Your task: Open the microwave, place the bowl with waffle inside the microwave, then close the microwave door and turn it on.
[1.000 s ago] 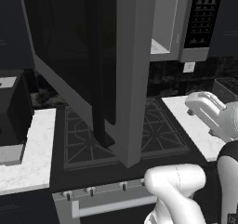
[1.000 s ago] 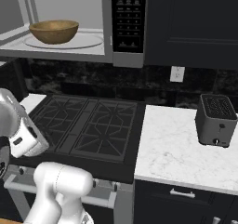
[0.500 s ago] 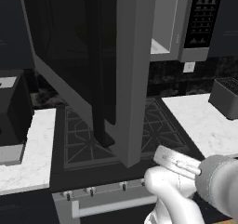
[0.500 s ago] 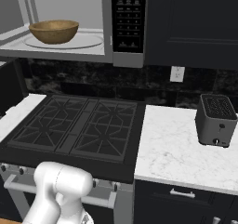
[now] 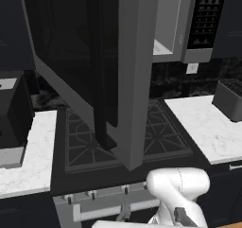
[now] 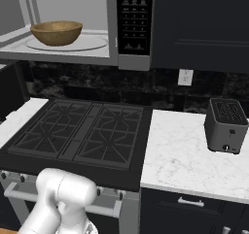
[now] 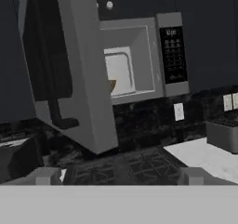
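Observation:
The microwave (image 6: 134,19) hangs above the stove with its door (image 5: 85,57) swung wide open toward me. A brown wooden bowl (image 6: 56,32) rests on the glass turntable inside the cavity; the waffle is hidden behind the bowl's wall. In the hand view the open door (image 7: 69,69) with its dark handle (image 7: 56,111) covers most of the bowl (image 7: 111,85), and the black button panel (image 7: 173,56) stands to the right. My gripper (image 7: 120,176) is low in front of the stove, well back from the microwave, open with nothing between its fingertips (image 7: 44,175).
A black gas stove (image 6: 78,133) lies under the microwave. A dark toaster (image 6: 224,126) stands on the white marble counter (image 6: 185,155) to the right. A black boxy appliance (image 5: 14,113) sits on the left counter. The open door juts out over the stove.
The hand and forearm have dropped down to the bottom edge of the left base view and out of the right one. The door, bowl and other things have stayed put.

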### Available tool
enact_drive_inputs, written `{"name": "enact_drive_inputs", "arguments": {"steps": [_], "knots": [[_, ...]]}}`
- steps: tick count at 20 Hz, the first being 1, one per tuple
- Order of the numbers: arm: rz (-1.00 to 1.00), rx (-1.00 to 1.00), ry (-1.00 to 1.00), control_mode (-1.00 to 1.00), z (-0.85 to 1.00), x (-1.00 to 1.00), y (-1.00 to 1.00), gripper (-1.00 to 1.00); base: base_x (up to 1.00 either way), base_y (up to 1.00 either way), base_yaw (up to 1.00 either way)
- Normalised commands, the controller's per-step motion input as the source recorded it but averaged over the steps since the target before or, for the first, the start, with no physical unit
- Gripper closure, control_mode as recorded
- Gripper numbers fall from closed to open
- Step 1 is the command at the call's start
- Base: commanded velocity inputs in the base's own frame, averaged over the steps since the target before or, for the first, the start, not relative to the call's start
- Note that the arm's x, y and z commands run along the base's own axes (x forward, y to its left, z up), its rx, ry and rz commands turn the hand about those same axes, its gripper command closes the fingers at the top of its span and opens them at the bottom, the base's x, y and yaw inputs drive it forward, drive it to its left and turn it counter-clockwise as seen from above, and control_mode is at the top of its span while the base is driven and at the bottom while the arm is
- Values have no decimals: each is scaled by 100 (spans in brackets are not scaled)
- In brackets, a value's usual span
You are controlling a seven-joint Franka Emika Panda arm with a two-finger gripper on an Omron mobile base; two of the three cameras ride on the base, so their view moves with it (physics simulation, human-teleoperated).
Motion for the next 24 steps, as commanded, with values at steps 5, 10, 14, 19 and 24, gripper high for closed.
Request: {"name": "enact_drive_inputs", "arguments": {"steps": [5,10,14,19,24], "knots": [[-31,-10,-19,-100,42,81,68,-100,0,0,0],[-33,0,-10,-100,54,100,7,-100,0,0,0],[-30,0,-10,-100,51,95,-19,-100,0,0,0],[-22,0,0,-100,21,100,-44,-100,0,0,0],[-7,3,-1,-100,13,96,-98,-100,0,0,0]]}}
